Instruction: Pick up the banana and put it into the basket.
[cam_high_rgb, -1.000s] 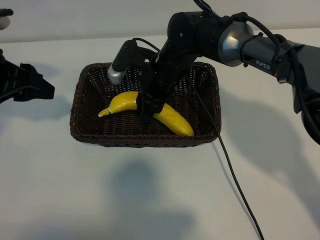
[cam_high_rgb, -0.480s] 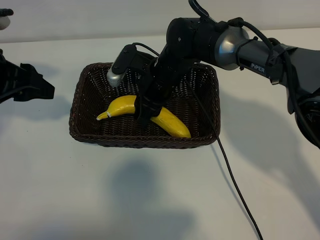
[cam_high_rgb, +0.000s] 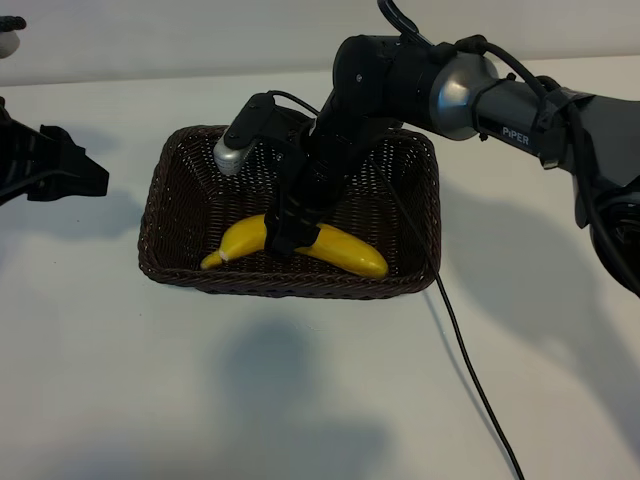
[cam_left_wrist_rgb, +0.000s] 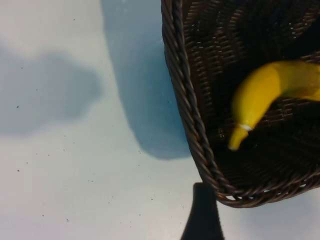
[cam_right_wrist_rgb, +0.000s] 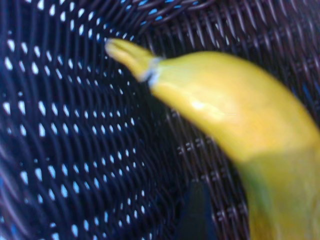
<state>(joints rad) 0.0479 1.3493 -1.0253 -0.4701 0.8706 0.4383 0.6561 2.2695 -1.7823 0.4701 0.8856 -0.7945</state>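
right gripper (cam_high_rgb: 284, 232) down inside the basket (cam_high_rgb: 160, 200), fingers straddling the middle of the banana (cam_high_rgb: 345, 252). whether the pads clamp it or stand slack, cannot tell. banana lies on the basket floor along the near wall, stem tip (cam_high_rgb: 210, 261) toward the left arm's side. right wrist view: banana (cam_right_wrist_rgb: 235, 115) close over the weave. black cable (cam_high_rgb: 470, 370) trails across the white table (cam_high_rgb: 300, 400). left gripper (cam_high_rgb: 50, 165) parked well apart at the table's left, jaws spread wide, nothing in them.

The right gripper (cam_high_rgb: 285, 235) hides the banana's (cam_high_rgb: 340, 248) middle; whether its fingers touch the fruit cannot be told. The basket (cam_left_wrist_rgb: 187, 100) runs past the left wrist view's edge.
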